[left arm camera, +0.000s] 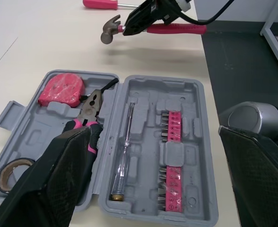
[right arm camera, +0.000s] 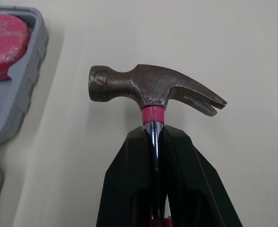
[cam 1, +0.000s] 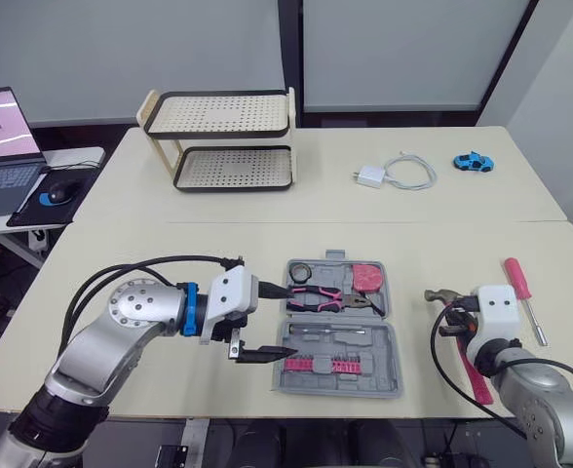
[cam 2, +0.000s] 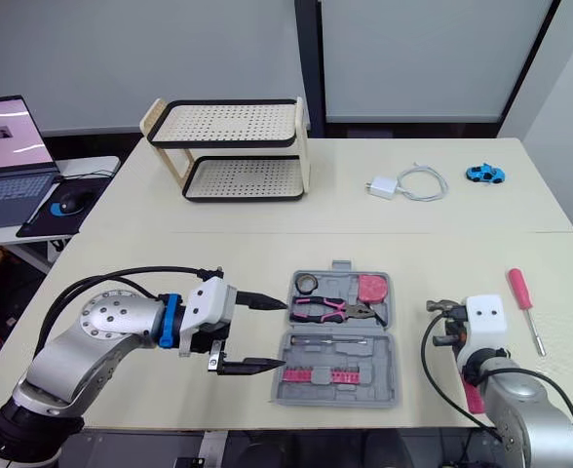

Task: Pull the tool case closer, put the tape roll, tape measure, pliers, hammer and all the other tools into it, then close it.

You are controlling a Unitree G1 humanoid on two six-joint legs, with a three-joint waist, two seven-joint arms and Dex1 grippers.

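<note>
Pinching hammer [right arm camera: 153, 90] shaft, right jaws; head away (face toward case [cam 1: 388, 363]).

Office or lab: laptop [cam 1: 2, 146], bare tables [cam 1: 267, 210], grey partition walls [cam 1: 121, 49]

The left arm [cam 1: 121, 322] has silver-grey links, a round screw-dotted joint cap [cam 1: 135, 307], a blue collar [cam 1: 187, 309] and a white wrist housing [cam 1: 230, 292]. A black cable [cam 1: 160, 261] arches at 12 o'clock. The right arm [cam 1: 550, 400] matches it, and its housing bears two dark dots. The left gripper [cam 1: 291, 320] and right gripper [right arm camera: 155, 135] have black tapered fingers.

Open grey tool case [cam 1: 366, 347] holds tape roll [cam 1: 299, 270], pink tape measure [cam 1: 368, 278], pliers [cam 1: 316, 297]; hammer [right arm camera: 148, 87] aloft to its right
</note>
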